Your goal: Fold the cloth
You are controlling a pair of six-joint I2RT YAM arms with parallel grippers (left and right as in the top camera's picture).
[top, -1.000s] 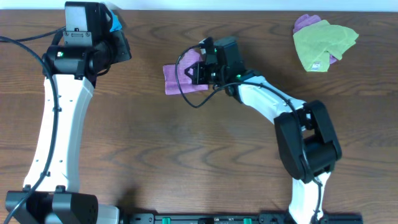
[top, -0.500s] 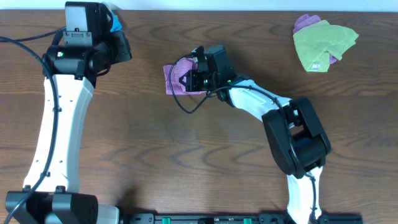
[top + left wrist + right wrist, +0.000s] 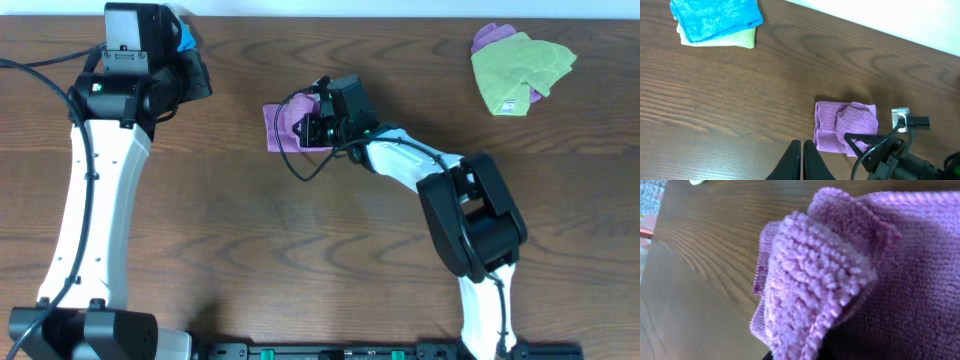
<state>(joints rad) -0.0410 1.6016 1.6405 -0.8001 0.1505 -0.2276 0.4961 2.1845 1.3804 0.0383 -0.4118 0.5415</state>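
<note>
Right gripper (image 3: 316,120) is pinching a bunched-up fold of the cloth (image 3: 283,128), which lies near the table's (image 3: 250,250) far edge, left of middle. Left gripper (image 3: 802,159) is pressed together, holding nothing, over by the far left corner.

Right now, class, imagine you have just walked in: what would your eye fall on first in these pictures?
The purple cloth lies mid-table, partly folded, with the right hand shut on a raised fold of it. Next come the bright blue cloth, stacked on a pale green cloth at the table's far left, and the lime-green cloth, crumpled at the far right corner.
</note>
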